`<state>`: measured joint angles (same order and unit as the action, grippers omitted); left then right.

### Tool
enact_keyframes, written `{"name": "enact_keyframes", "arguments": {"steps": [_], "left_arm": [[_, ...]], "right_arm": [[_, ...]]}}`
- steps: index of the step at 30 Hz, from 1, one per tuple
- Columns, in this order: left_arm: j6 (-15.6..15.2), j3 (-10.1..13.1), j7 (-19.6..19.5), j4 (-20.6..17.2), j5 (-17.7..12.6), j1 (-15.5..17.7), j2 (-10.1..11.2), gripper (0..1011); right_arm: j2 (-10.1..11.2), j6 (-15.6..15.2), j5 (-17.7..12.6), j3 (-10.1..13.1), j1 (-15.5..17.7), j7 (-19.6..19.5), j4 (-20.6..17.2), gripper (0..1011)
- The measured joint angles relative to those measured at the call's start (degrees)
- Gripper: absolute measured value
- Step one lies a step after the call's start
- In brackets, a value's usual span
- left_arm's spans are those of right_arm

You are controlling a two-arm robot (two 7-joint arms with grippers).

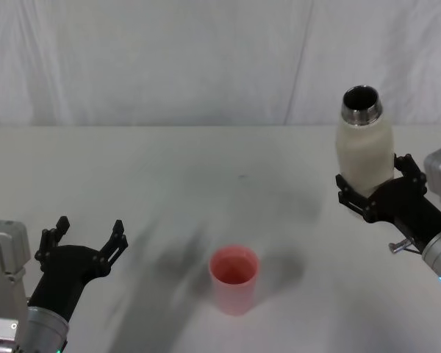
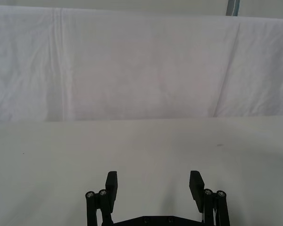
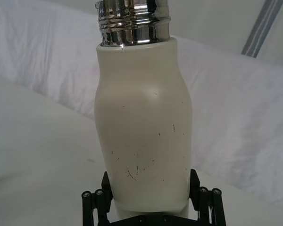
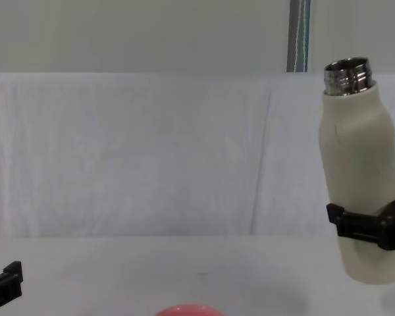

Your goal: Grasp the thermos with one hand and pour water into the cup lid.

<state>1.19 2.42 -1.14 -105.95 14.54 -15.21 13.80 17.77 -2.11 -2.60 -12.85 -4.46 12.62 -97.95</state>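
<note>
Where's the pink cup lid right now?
In the head view the cup lid stands upright on the table, centre front, between the open left gripper and the right gripper holding the thermos.

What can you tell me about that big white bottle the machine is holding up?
The thermos is a tall cream-white matte bottle with rounded shoulders and a shiny threaded steel neck, uncapped, its mouth open. The right gripper clamps its lower body and holds it in the air above the table, nearly upright with a slight tilt. Faint scuff marks fleck its side.
</note>
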Motion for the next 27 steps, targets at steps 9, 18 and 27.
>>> {"name": "enact_keyframes", "arguments": {"steps": [9,18,27], "left_arm": [[0.0,0.0,0.0,0.0,0.0,0.0,0.0,1001],[0.0,0.0,0.0,0.0,0.0,0.0,0.0,1001],[0.0,-0.01,0.0,0.0,0.0,0.0,0.0,1001]], "right_arm": [[1.19,0.34,2.37,-0.84,1.72,1.56,-1.85,961],[2.63,0.87,5.28,-1.76,3.27,2.19,-3.37,961],[3.68,2.58,11.09,-2.69,3.91,0.79,-3.74,961]]}}
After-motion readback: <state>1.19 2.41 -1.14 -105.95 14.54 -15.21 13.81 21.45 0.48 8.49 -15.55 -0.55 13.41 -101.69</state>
